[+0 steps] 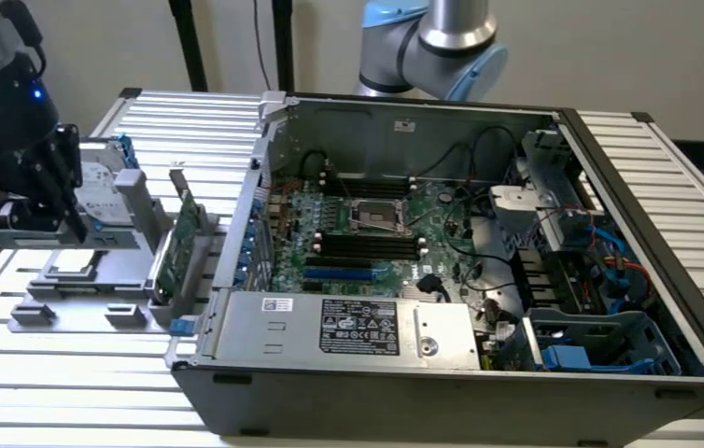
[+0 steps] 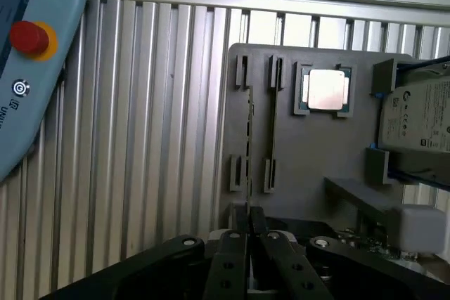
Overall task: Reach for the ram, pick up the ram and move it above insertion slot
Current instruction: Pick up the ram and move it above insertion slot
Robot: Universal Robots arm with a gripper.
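Wrist view: ram (image 2: 249,138) edge-on in fixture (image 2: 316,152)

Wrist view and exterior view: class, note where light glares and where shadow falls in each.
Wrist view: the processor chip glares near white, and the ribbed table shows bright streaks. Exterior view: the open computer case is dimmer inside than the pale table around it.

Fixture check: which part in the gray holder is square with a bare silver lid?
The CPU. The hard drive carries a label and blue rails; the expansion card is a green board.
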